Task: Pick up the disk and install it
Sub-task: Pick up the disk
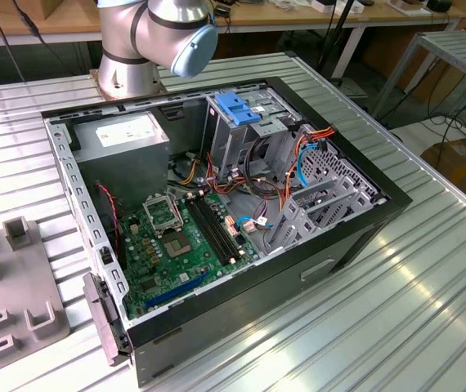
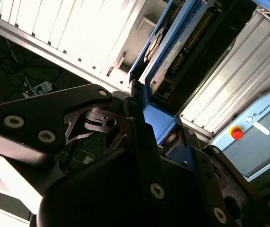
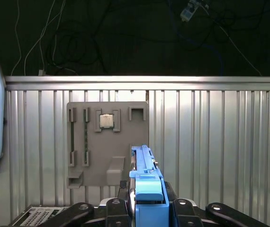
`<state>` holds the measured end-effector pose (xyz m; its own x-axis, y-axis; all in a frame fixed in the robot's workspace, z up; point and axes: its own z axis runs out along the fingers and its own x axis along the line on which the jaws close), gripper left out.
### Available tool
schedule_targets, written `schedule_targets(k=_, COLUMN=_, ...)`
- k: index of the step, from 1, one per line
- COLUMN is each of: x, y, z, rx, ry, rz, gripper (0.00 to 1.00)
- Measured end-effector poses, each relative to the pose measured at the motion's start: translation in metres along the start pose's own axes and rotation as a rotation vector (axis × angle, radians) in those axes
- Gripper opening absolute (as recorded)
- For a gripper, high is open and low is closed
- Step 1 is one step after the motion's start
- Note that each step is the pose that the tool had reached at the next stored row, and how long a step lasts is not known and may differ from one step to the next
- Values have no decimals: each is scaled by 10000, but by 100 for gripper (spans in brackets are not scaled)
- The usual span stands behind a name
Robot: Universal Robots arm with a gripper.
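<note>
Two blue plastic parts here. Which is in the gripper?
The blue-framed disk, between the fingers; the blue latch sits atop the drive cage.

The arm [image 1: 158, 31] stands on its round base [image 1: 123, 75] at the far side of the scene, toward the exterior view's left. Its silver shoulder joint [image 1: 168, 20] carries a pale blue cap [image 1: 194, 47] that faces near and toward the exterior view's right. In both wrist views the black claw [image 3: 146, 191] [image 2: 156, 125] is closed. Its fingers [image 2: 139, 137] press on either side of the blue-framed disk [image 3: 143, 163] [image 2: 166, 52], which stands edge-on between them and juts out past the fingertips.
</note>
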<state>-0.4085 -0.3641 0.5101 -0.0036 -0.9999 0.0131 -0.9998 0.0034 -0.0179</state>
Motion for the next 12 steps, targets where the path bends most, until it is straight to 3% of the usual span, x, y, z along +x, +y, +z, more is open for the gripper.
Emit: schedule_targets(k=12, x=-1, y=-109, z=2, rx=0, ry=0, rz=0, gripper=37)
